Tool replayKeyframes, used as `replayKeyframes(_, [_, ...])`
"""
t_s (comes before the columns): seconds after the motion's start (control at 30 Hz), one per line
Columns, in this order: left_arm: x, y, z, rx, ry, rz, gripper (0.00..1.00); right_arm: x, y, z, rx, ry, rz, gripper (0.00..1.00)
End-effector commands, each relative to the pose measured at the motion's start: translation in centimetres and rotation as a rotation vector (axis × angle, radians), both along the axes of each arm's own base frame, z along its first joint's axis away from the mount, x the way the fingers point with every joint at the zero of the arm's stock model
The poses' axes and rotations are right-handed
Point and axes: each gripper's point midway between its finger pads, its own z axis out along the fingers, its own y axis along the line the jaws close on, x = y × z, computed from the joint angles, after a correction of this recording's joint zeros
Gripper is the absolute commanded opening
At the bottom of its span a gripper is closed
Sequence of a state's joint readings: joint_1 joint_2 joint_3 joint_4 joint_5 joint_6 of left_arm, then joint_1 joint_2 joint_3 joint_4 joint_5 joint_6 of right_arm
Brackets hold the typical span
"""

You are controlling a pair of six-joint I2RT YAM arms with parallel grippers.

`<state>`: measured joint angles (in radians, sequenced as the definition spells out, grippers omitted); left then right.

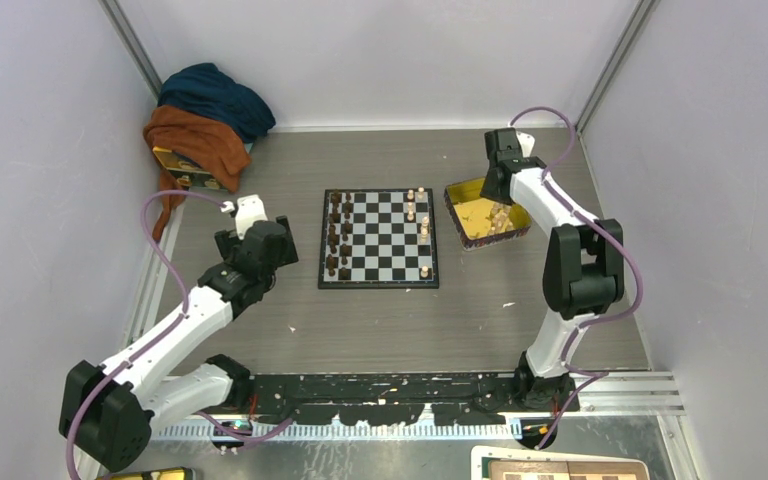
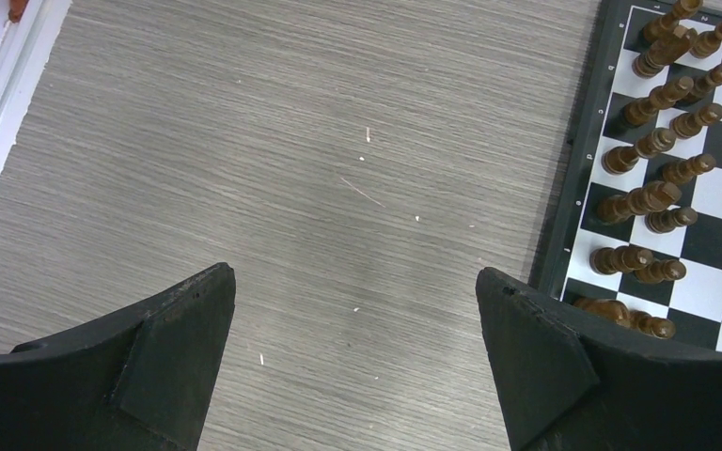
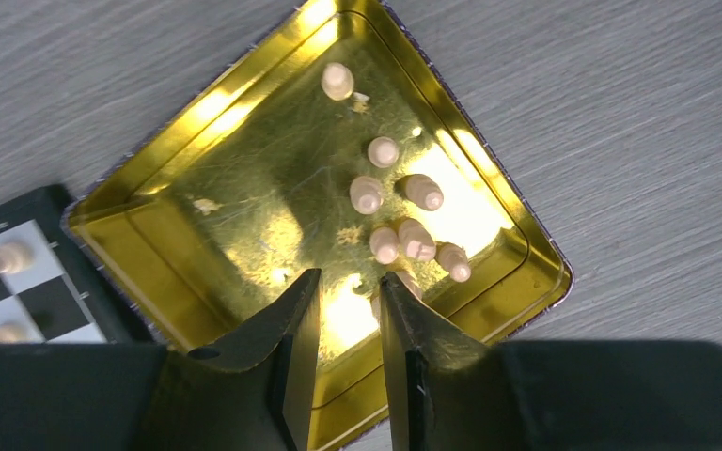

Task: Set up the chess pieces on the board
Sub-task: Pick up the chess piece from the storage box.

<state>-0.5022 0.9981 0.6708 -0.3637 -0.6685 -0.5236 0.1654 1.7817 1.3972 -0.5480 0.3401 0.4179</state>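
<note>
The board (image 1: 378, 284) lies mid-table. Dark brown pieces (image 1: 338, 235) fill its two left columns, and a few light-tan chess pieces (image 1: 412, 208) stand near its right edge. Several more light-tan pieces (image 3: 384, 243) lie in the shiny yellow tray (image 3: 132, 244), right of the board. My right gripper (image 3: 350, 277) hovers over the tray (image 1: 460, 190). Its jaws are a narrow gap apart with nothing between them. One piece is partly hidden behind its right finger (image 3: 414, 338). My left gripper (image 2: 355, 274) is wide open and empty over bare table, just left of the board's edge (image 2: 564, 216).
Blue and orange cloths (image 1: 210, 120) are heaped over a small box in the back left corner. Pale walls close in the table on the left, back and right. Small light specks are scattered on the grey table (image 2: 367, 188).
</note>
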Motion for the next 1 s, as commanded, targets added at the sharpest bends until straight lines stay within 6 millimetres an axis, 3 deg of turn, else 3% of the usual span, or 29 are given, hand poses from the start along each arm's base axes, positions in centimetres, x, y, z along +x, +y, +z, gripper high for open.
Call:
replayKeyframes(0.0, [1.3, -0.6, 2.2, -0.035, -0.07, 0.013, 1.0, 2.0, -0.3, 0.8, 0.021, -0.053, -0.028, 0.35])
replayKeyframes(0.4, [1.5, -0.7, 1.5, -0.032, -0.055, 0.019, 1.0, 3.4, -2.0, -1.6, 0.056, -0.022, -0.066, 0.35])
replayKeyframes(0.97, [1.6, -0.8, 1.2, -0.029, -0.048, 0.028, 1.0, 4.5, -2.0, -3.2, 0.08, 0.003, -0.068, 0.35])
